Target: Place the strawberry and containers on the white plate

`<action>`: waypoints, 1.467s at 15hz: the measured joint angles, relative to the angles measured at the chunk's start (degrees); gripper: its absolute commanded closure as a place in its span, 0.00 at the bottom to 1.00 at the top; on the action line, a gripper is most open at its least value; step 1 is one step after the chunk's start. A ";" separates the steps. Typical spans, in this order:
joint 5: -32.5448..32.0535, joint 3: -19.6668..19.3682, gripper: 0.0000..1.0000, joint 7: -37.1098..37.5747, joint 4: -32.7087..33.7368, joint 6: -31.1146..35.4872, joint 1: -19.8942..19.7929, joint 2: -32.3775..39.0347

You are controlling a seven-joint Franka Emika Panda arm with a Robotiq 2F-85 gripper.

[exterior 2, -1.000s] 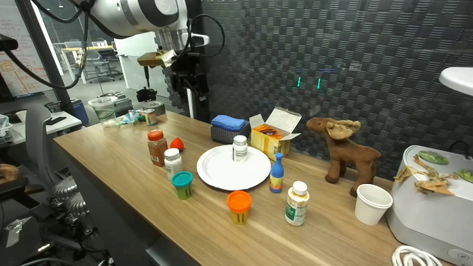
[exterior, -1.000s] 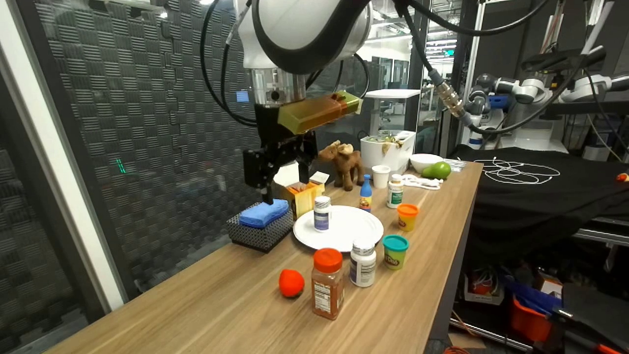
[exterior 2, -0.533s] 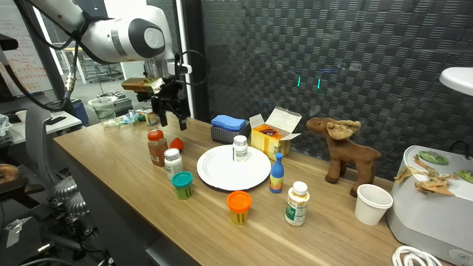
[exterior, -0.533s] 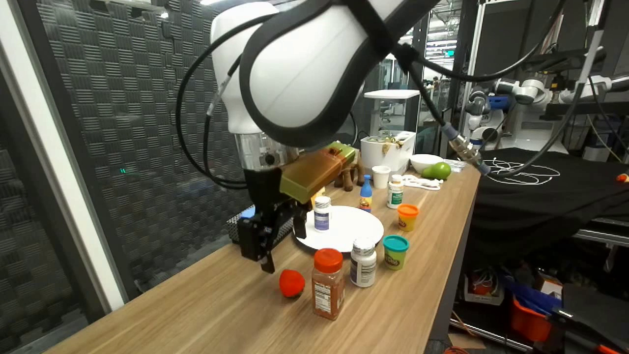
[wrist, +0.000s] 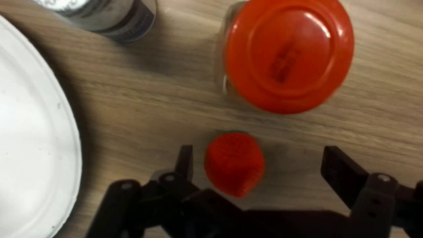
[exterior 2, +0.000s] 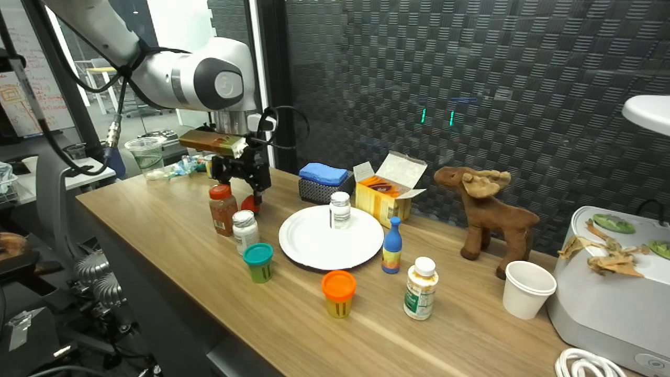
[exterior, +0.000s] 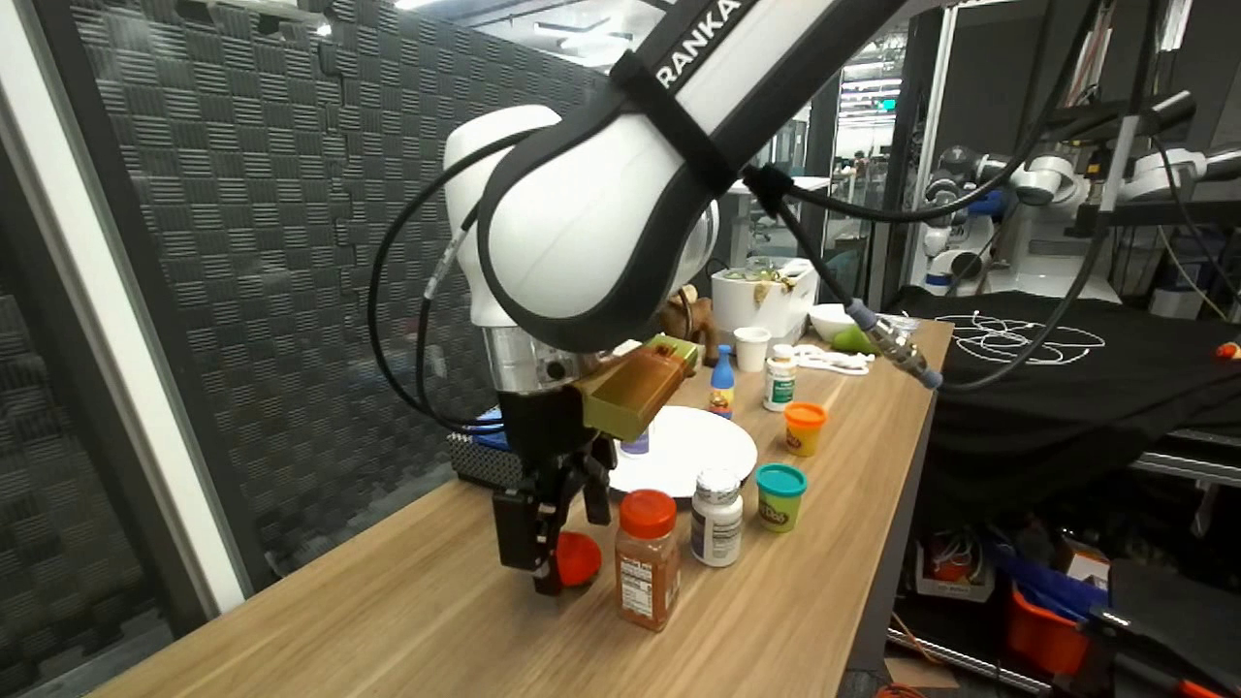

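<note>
The black two-fingered pincer [wrist: 258, 161] stood spread astride the small, roundish red-orange toy strawberry [wrist: 234, 163], which lay ungripped on the wood-grained counter [exterior: 388, 611] near the flat, round white plate [wrist: 29, 155]; this alignment presumably prepared a grasp for transfer.

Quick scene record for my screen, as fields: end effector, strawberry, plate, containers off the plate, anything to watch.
End effector: open, the strawberry between its jaws in the wrist view
Strawberry: on the table, not gripped; gaps show either side
White plate: holds one white-capped bottle
Off the plate: red-capped spice bottle, second white-capped bottle, teal-lidded tub, orange-lidded tub, blue bottle, green-labelled bottle, all upright
Watch: the red-capped spice bottle stands close to the strawberry and might get nudged
</note>
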 measured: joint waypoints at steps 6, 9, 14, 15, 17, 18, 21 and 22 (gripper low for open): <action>0.96 0.22 0.74 -3.15 0.00 -0.06 -0.79 0.47; 0.60 0.10 0.80 -3.18 0.24 -0.19 -0.79 0.70; -0.44 -0.31 0.80 -3.18 0.54 -0.12 -0.79 0.79; -0.91 -0.55 0.80 -3.11 0.71 0.01 -0.78 0.76; -1.83 -1.32 0.80 -2.51 1.30 0.25 -0.76 0.27; -2.66 -1.96 0.80 -1.66 1.55 0.44 -0.74 -0.30; -3.10 -4.16 0.80 0.45 1.69 0.81 -1.18 -2.73; -3.10 -4.77 0.80 1.05 1.69 0.82 -1.59 -3.50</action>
